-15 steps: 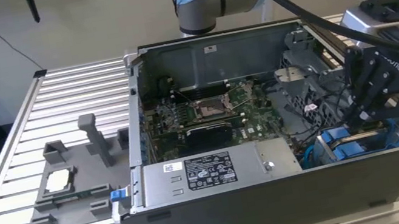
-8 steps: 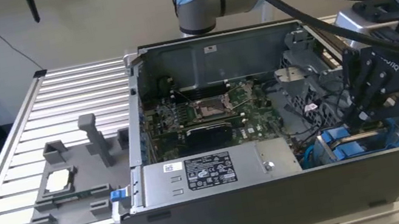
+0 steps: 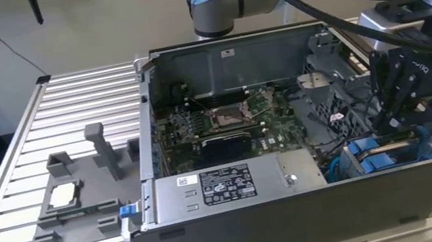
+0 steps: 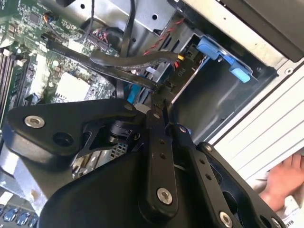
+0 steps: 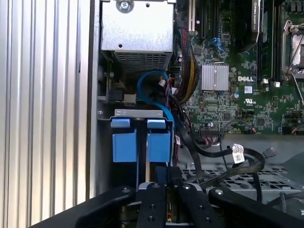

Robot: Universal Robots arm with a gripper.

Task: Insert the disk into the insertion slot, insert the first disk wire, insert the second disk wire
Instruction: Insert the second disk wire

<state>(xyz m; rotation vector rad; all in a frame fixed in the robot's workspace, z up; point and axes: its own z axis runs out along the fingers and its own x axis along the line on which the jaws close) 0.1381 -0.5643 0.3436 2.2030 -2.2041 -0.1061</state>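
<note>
Blue: I see the drive cage's plastic tabs at the case's near corner, toward the exterior view's right.
Gripper: mine hangs just above that cage; its fingers look pressed together on a black cable connector.
Insertion slot: the first wrist view shows the upright gap between two blue pieces.
Disk: I cannot tell where it sits.
Hand: a person's, seen in the second wrist view, rests outside the case.
</note>
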